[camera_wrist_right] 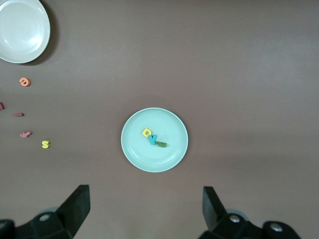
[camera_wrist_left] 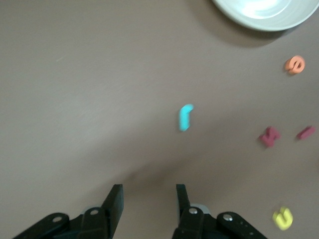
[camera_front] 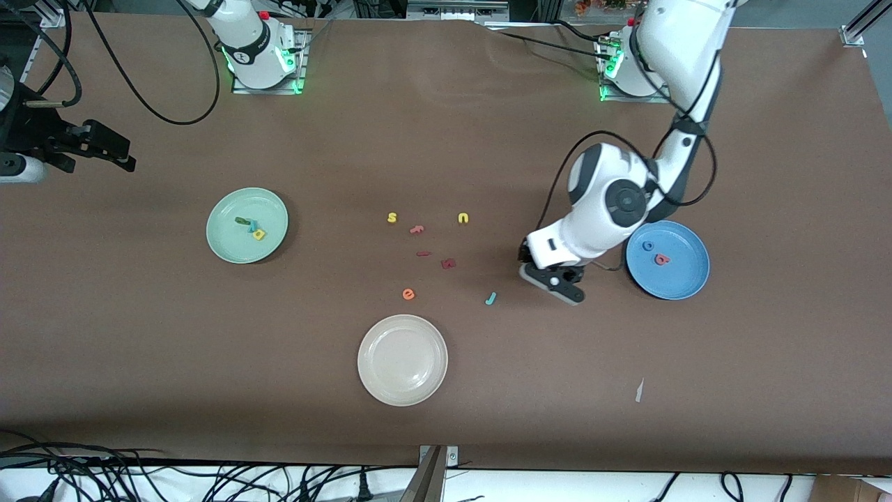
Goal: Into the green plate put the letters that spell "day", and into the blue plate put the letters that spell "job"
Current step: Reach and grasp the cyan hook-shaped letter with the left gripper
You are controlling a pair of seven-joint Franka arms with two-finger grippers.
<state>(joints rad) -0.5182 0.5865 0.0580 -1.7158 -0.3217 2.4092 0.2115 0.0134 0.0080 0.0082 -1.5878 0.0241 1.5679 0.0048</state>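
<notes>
Left hand (camera_wrist_left: 148, 204) half open, empty, over worktop (camera_front: 697, 390) near teal j (camera_front: 490, 298). Right hand (camera_wrist_right: 144, 209) wide open, empty, waits above green plate (camera_wrist_right: 172, 154).

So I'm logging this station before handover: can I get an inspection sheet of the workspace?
Surface: brown table, small pale scrap.
Job's things: green plate holds d, a, y; blue plate holds o, b; teal j on table.
Clutter: cream plate, spare letters.
Grippers: left claw empty, partly open, beside j; right claw open, waiting.
Cables: along table edges.
Surroundings: equipment behind, cardboard box in front.
</notes>
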